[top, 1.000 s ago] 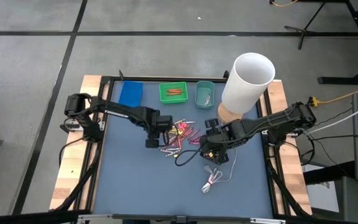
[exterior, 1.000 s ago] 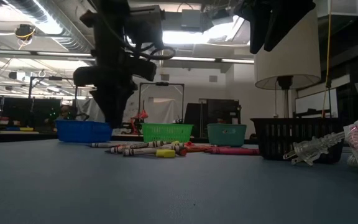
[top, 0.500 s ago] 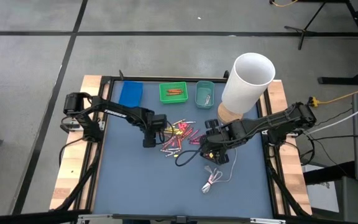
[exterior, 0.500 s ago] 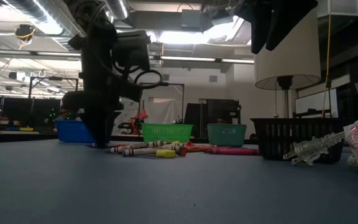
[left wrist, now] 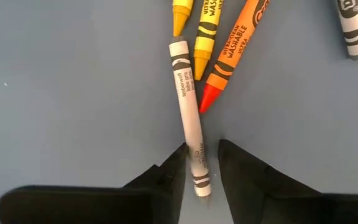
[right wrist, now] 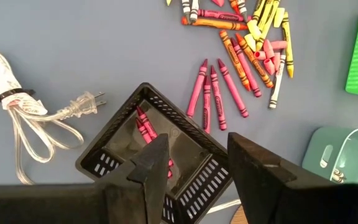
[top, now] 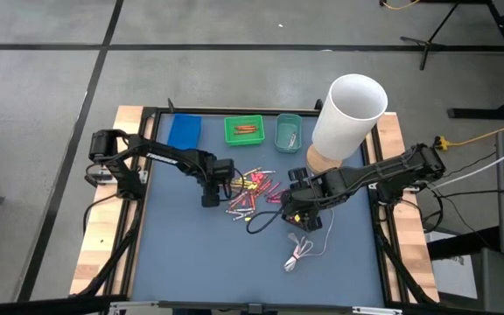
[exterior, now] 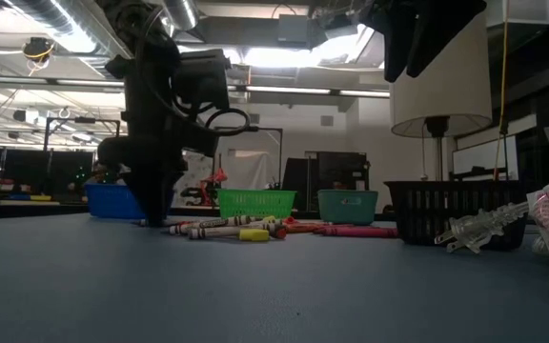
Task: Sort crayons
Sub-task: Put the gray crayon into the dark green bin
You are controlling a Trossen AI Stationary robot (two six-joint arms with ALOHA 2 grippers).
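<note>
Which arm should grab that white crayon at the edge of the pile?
Left. The left claw is down at the table with its fingers on either side of the white crayon. The right claw hangs above the black basket, away from it.

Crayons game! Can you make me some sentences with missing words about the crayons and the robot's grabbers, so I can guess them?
1. The left gripper has its fingers on either side of a ____ crayon.
2. The orange crayon lies next to two ____ crayons.
3. The black basket under the right gripper holds crayons coloured ____.
4. The tray between the blue tray and the teal tray is ____.

Missing words: white; yellow; pink; green
</note>
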